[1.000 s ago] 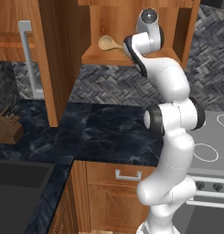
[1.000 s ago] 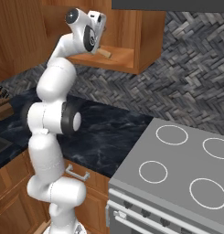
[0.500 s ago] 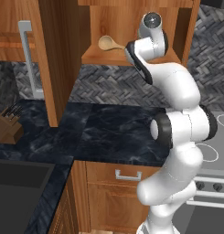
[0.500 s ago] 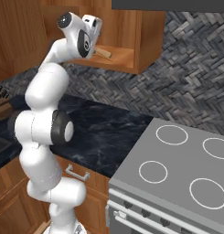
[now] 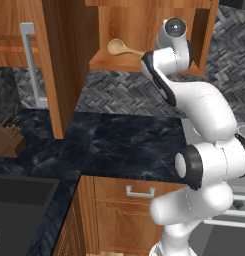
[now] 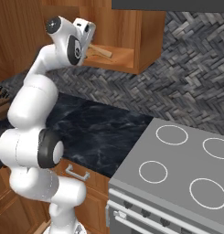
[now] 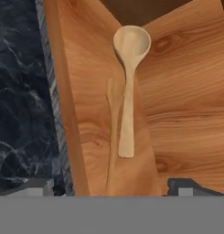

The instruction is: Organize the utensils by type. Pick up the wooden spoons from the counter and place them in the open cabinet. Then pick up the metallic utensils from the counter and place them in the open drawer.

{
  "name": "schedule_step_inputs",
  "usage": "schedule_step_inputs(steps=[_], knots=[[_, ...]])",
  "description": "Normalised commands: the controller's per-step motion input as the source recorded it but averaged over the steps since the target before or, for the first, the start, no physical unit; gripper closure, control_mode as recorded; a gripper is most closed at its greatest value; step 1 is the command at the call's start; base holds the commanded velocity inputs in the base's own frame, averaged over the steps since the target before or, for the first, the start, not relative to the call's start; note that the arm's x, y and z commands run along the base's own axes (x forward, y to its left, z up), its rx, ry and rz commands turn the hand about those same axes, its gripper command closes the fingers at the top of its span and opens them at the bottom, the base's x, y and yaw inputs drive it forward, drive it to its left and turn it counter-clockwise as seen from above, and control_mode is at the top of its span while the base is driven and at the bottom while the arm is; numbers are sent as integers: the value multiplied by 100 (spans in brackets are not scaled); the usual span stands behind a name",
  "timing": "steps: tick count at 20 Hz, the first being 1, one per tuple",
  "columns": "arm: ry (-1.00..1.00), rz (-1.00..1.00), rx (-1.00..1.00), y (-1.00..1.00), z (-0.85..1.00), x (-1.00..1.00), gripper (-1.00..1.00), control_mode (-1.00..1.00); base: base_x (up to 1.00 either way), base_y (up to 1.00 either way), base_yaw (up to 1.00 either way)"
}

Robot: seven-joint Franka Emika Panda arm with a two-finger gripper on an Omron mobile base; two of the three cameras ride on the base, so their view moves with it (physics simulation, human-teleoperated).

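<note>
**Spoons shelved, hand let go**

Since both wooden spoons (image 7: 127, 91) lie flat on the open cabinet (image 5: 144, 30) floor, bowls toward twelve o'clock in the hand view, they look placed. Just behind their handles, the gripper (image 7: 111, 185) has its fingers spread wide, holding nothing.

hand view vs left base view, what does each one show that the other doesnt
Hand view alone: a second, thinner wooden spoon lying beside the large wooden spoon on the cabinet floor, and the open gripper tips apart below them.

Left base view alone: the knife block, the cabinet door's silver bar handle, a drawer front under the counter.

Both: the large wooden spoon, the open cabinet, the black counter.
</note>
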Motion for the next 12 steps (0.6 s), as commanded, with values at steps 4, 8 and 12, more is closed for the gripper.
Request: schedule_step_inputs(steps=[4, 8, 12], knots=[[0, 0, 13, 11, -2, -96, -100, -100, 0, 0, 0], [-8, -3, 15, 15, -28, -100, -100, -100, 0, 0, 0], [-13, -7, 19, 14, -45, -100, -100, -100, 0, 0, 0]])
